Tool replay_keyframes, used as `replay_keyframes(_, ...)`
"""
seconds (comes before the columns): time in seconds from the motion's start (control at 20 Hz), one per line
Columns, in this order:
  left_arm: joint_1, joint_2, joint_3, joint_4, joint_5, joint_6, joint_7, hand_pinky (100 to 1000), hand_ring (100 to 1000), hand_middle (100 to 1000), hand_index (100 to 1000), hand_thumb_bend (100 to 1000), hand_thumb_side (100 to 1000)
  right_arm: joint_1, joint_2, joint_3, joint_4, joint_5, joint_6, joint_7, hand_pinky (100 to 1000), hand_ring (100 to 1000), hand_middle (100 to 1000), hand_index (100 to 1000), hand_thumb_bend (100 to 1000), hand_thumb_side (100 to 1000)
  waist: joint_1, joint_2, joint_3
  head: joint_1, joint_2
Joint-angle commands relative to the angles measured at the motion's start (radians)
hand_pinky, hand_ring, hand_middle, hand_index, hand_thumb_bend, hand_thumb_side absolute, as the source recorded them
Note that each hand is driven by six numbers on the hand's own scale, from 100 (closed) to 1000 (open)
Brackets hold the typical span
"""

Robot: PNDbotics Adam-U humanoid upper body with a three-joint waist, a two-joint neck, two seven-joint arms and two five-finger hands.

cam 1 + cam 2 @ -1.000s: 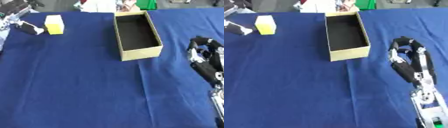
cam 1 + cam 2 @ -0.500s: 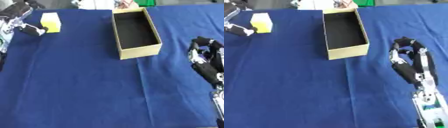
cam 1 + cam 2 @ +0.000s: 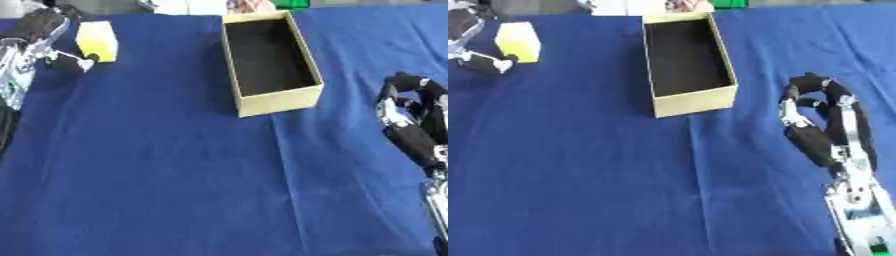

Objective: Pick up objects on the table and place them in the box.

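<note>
A yellow block [image 3: 96, 41] stands on the blue cloth [image 3: 175, 165] at the far left. My left hand [image 3: 35, 40] is right beside it on its left, open. Its fingers are raised near the block's top left and its thumb [image 3: 72, 62] lies by the block's lower left corner. I cannot tell whether it touches the block. A tan cardboard box [image 3: 302, 97] with a dark, empty inside stands in the upper middle. My right hand [image 3: 820, 117] hovers at the right, below and right of the box, fingers curled and holding nothing.
Small things, one of them green [image 3: 289, 4], show along the table's far edge behind the box. The blue cloth stretches between the block and the box and across the whole near half.
The camera has shifted, sliding the whole picture a little up and left. My left hand has drawn closer to the yellow block. The right hand has barely moved.
</note>
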Motion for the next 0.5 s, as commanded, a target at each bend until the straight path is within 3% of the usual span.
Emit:
replay_keyframes(0.05, -0.013, 0.012, 0.012, -0.003, -0.020, 0.018, 0.041, 807, 813, 785, 881, 341, 207, -0.010, -0.005, 0.000, -0.011, -0.007, 0.002, 0.001, 675, 929, 525, 679, 100, 332, 0.000, -0.016, -0.001, 0.003, -0.009)
replay_keyframes(0.5, -0.004, -0.004, 0.010, 0.009, -0.064, 0.067, 0.132, 773, 757, 705, 828, 322, 194, -0.010, -0.001, 0.000, -0.009, -0.010, 0.003, 0.000, 675, 930, 524, 680, 100, 323, 0.001, -0.013, -0.004, 0.003, -0.017)
